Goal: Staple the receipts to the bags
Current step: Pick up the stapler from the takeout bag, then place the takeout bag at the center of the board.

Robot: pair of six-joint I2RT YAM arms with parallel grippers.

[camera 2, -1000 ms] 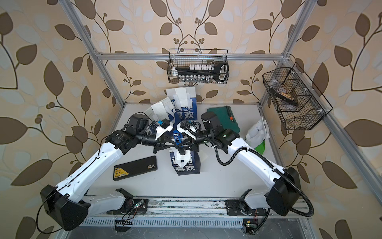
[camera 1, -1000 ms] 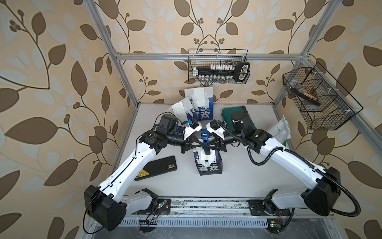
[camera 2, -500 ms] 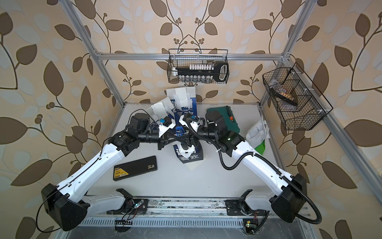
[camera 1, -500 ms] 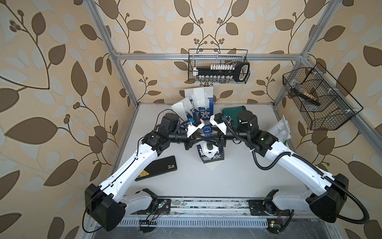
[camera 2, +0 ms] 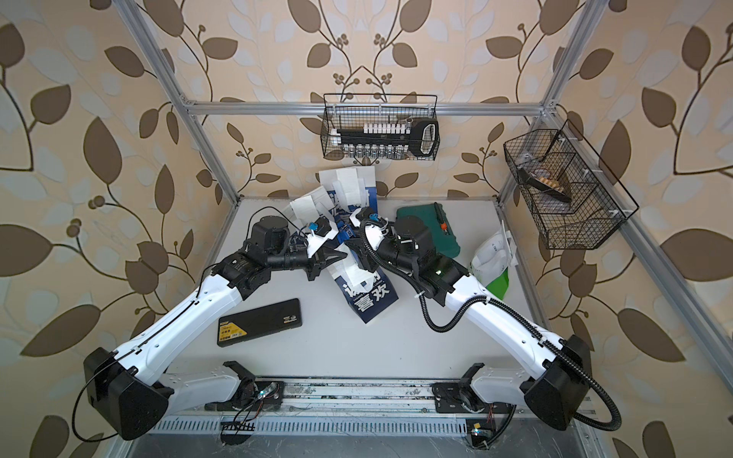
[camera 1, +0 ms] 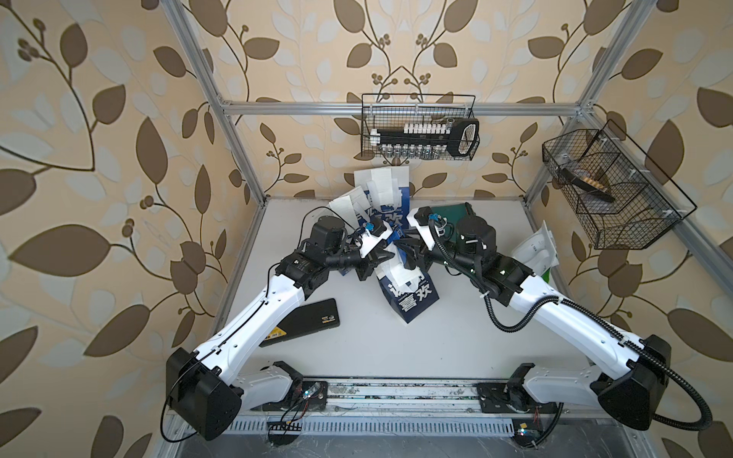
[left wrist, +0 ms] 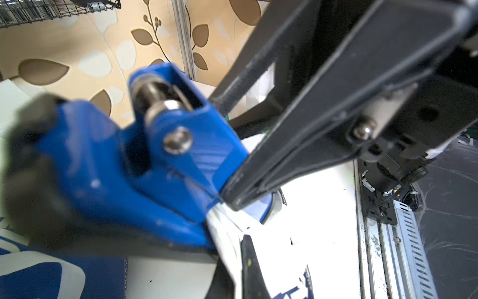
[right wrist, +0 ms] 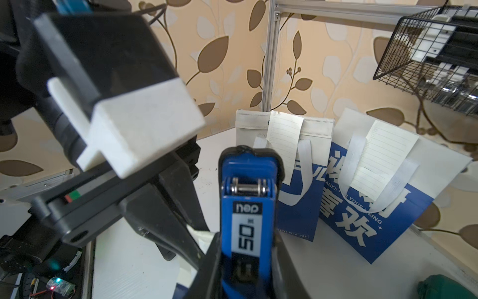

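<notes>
Okay, small navy bag (camera 1: 410, 295) hangs from the left gripper over mid-table, tilted, printed face toward the top cameras, with a receipt (camera 1: 401, 273) over its top end. I see the left gripper (left wrist: 230, 200) clenched on white paper at that top edge; I can't tell whether the pinch has receipt, handle or both. I read the right gripper (right wrist: 245, 264) as clamped around the blue stapler (right wrist: 247, 207), with the stapler's nose right against the left fingertips at the bag top. Behind them, two larger blue-and-white bags (right wrist: 362, 220) lean at the back wall, each with a lined slip on its front. On the table's right side is the white-and-green bag (camera 1: 533, 253), the green case (camera 2: 448, 244) is near the back, and the black case (camera 2: 260, 323) is beside the left arm.
</notes>
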